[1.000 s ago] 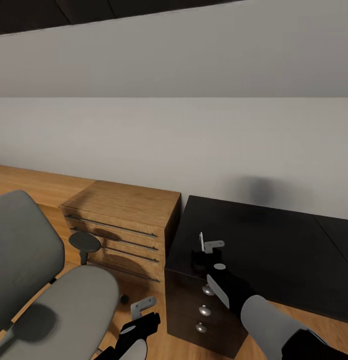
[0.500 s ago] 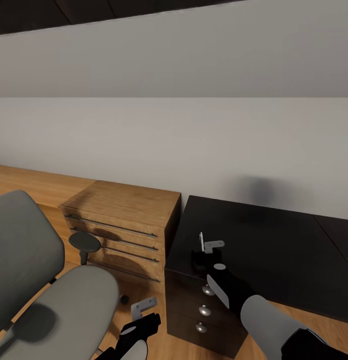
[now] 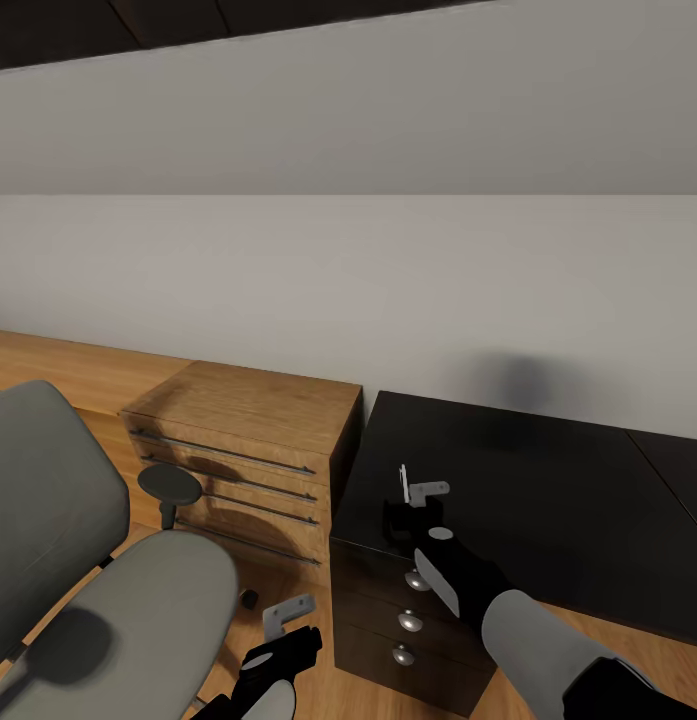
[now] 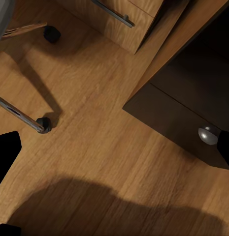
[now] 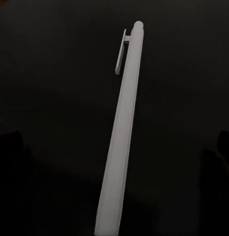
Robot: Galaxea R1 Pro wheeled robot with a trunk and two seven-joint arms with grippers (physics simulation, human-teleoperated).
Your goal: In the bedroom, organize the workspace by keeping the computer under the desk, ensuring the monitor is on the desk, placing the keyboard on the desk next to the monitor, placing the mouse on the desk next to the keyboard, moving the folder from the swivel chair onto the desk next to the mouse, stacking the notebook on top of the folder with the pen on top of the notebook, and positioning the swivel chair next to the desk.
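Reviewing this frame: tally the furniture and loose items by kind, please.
Grey swivel office chair: 1
Light wooden drawer chest: 1
Glossy black desk with three-knob drawer unit: 1
Thin whitish pen: 1
Total: 4

A light wooden drawer chest [image 3: 250, 455] with thin dark bar handles stands at about eight o'clock from centre in the head view, its back against a plain pale grey wall [image 3: 348, 290]. Warm wood-plank flooring [image 4: 94, 147] spreads beneath, shadowed at six o'clock.
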